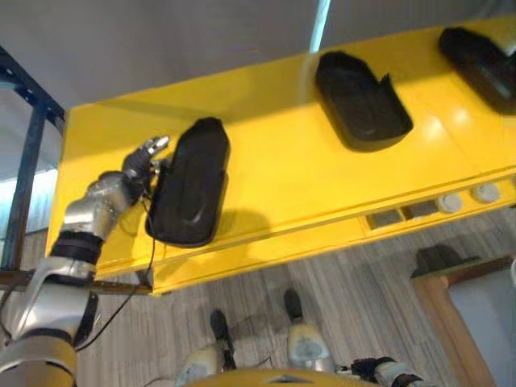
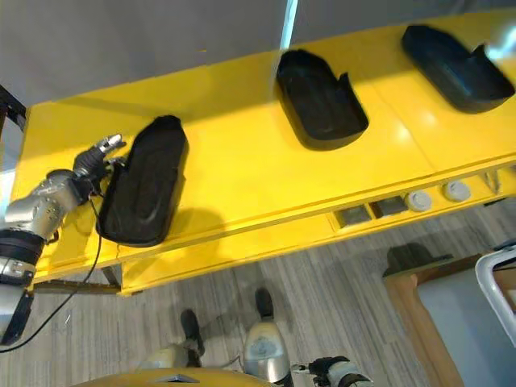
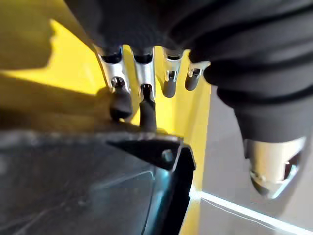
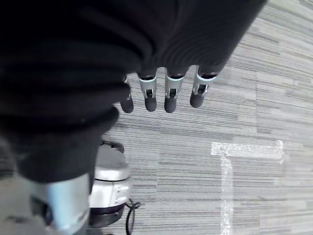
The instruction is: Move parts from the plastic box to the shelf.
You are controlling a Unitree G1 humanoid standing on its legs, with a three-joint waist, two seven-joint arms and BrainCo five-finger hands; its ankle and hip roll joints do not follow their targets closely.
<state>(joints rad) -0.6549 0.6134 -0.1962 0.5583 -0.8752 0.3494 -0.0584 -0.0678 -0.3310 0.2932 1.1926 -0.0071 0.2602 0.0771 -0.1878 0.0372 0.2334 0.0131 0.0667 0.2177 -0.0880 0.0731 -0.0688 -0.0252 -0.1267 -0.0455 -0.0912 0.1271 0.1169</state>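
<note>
Three black moulded parts are seen lying on the flat top of a yellow shelf [image 1: 282, 185]. The leftmost part [image 1: 189, 184] is set near the shelf's left end, lengthwise across the surface, with its near end close to the front edge. A second part [image 1: 360, 101] is placed further right and towards the back, well apart from the first, and a third part [image 1: 480, 64] is found at the far right, partly cut off by the edge of the view.

The left hand [image 1: 139, 168] is held against the left side of the leftmost part. In the left wrist view two dark-tipped fingers [image 3: 147, 105] reach down to the rim of this part [image 3: 88, 186], but the part is not gripped and rests on the shelf; the remaining fingers are seen bent short above it, clear of the rim.

The right hand [image 4: 161, 93] is seen in its own wrist view, hanging over the grey striped floor [image 4: 234, 161] with its fingers relaxed and nearly straight, and nothing is held in it.

Two small white round items [image 1: 466, 197] are seen in a recess at the shelf's front right. A wooden-framed piece of furniture [image 1: 463, 306] stands on the floor below the shelf's right end.
</note>
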